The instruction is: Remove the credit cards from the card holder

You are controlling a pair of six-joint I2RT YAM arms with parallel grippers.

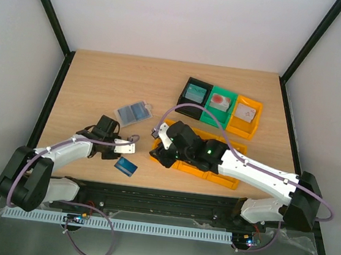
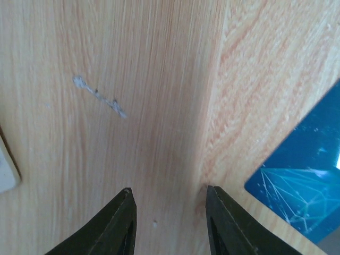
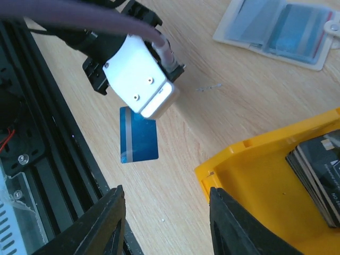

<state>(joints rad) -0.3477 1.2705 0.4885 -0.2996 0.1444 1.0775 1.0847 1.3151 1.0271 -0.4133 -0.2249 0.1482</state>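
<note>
The card holder (image 1: 133, 112) lies open and flat on the table, blue-grey pockets up; in the right wrist view (image 3: 276, 29) a thin red edge shows at its right end. One blue credit card (image 1: 126, 167) lies loose on the wood near the front edge. It also shows in the left wrist view (image 2: 303, 180) and the right wrist view (image 3: 139, 135). My left gripper (image 1: 133, 143) is open and empty just above bare table (image 2: 167, 194), with the blue card to its right. My right gripper (image 1: 156, 153) is open and empty (image 3: 166, 190), beside the yellow bin's corner.
A long yellow bin (image 1: 229, 180) lies under my right arm and holds a stack of dark cards (image 3: 319, 175). Small black (image 1: 196, 93), green (image 1: 221, 102) and yellow (image 1: 246, 114) bins stand at the back right. The black front rail (image 3: 32, 159) runs close to the blue card.
</note>
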